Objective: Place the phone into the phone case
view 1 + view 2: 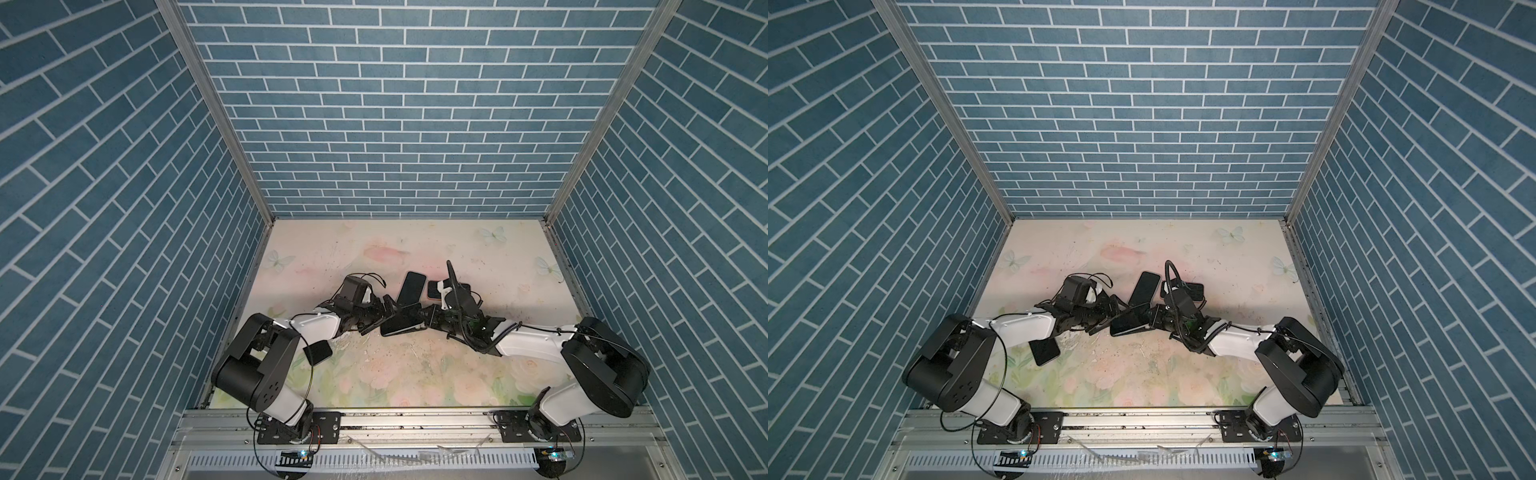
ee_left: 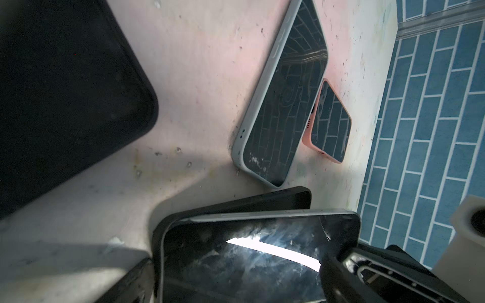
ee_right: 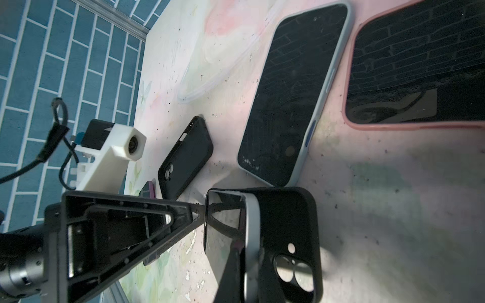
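Note:
The phone (image 1: 401,326) has a dark screen and a silver rim and hangs just above the table between the two arms in both top views. My right gripper (image 1: 422,322) is shut on its end. The black phone case (image 3: 291,236), with round camera holes, leans against the phone's back (image 3: 252,236). One case corner (image 2: 160,230) wraps a corner of the phone (image 2: 236,262), while the case's other end stands off it. My left gripper (image 1: 388,316) is open at the phone's free end, and one of its fingers (image 3: 181,220) touches the screen edge.
A phone in a grey case (image 1: 411,289) and one in a pink case (image 1: 434,291) lie just behind the grippers. An empty black phone (image 3: 183,157) case lies near the left wrist. Another dark phone (image 1: 318,352) lies under the left forearm. A clear case (image 3: 223,65) lies further back.

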Robot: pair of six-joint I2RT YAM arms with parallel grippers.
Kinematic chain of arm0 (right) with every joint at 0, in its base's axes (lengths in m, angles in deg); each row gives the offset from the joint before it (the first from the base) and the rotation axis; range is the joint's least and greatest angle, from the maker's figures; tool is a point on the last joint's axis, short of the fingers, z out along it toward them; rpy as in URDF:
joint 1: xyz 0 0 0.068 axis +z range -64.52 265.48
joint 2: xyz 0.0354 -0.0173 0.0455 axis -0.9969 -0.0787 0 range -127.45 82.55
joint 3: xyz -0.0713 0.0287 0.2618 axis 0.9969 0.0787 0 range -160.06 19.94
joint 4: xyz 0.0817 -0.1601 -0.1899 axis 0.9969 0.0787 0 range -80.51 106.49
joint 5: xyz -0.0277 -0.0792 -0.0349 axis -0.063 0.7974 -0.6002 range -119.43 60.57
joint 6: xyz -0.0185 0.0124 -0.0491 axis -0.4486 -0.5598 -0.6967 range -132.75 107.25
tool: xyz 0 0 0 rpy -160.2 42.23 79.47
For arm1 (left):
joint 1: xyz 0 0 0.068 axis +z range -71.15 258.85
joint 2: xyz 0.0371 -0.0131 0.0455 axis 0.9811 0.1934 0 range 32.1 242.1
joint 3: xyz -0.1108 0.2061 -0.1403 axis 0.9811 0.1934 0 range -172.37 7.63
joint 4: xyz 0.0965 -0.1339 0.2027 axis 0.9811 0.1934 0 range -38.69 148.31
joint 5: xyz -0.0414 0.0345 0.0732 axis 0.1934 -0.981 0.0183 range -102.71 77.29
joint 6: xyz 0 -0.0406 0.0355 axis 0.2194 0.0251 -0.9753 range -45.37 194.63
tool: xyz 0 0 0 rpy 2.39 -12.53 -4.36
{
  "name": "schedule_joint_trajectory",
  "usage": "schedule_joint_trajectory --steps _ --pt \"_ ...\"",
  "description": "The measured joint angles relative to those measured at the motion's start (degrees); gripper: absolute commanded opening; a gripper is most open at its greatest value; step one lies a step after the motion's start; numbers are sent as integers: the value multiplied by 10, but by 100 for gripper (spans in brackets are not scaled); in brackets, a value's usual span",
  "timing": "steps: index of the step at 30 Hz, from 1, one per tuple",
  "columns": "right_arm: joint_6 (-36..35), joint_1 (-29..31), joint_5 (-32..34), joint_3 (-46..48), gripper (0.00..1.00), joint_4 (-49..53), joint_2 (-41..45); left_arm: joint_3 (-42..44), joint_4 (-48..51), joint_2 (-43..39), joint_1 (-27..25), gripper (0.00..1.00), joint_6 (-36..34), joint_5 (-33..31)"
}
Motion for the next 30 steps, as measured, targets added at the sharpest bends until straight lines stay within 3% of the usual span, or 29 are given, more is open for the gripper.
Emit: schedule_joint_trajectory --steps 10,22,30 --pt "2 2 10 -29 18 63 -19 -12 14 5 1 100 -22 -9" --pt "10 52 21 -15 31 146 -10 0 19 -8 -11 100 -38 0" --pt "-2 72 43 -15 55 212 25 40 45 -58 -35 100 -38 23"
